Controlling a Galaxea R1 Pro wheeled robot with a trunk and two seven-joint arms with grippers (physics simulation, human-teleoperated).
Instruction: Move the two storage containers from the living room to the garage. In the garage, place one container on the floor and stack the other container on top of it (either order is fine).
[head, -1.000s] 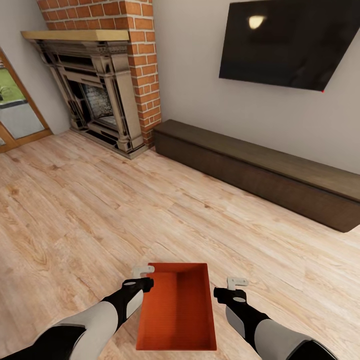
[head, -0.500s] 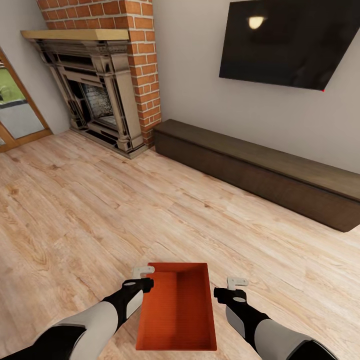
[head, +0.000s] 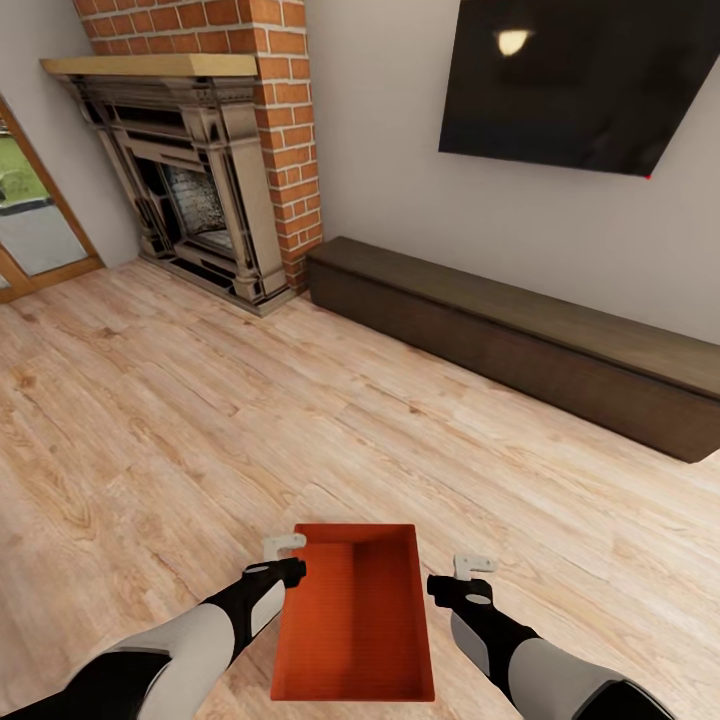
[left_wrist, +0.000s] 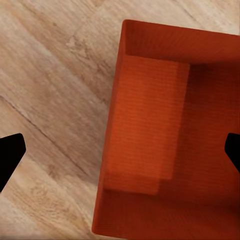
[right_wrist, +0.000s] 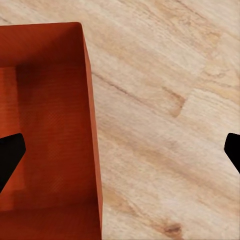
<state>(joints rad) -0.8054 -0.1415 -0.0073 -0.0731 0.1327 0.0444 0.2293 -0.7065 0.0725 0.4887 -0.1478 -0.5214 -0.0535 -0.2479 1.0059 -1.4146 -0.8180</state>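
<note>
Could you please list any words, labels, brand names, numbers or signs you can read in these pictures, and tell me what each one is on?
There is no readable text in any of the views.
The red-orange storage container bears only fine ribbing, with no label.
The wall-mounted TV is dark, with only a lamp's reflection and a tiny red spot at its lower corner.
The brick fireplace, low dark cabinet and wood plank floor carry no markings.

Both tools (head: 287, 556) (head: 474, 575) forward, jaws wide.
</note>
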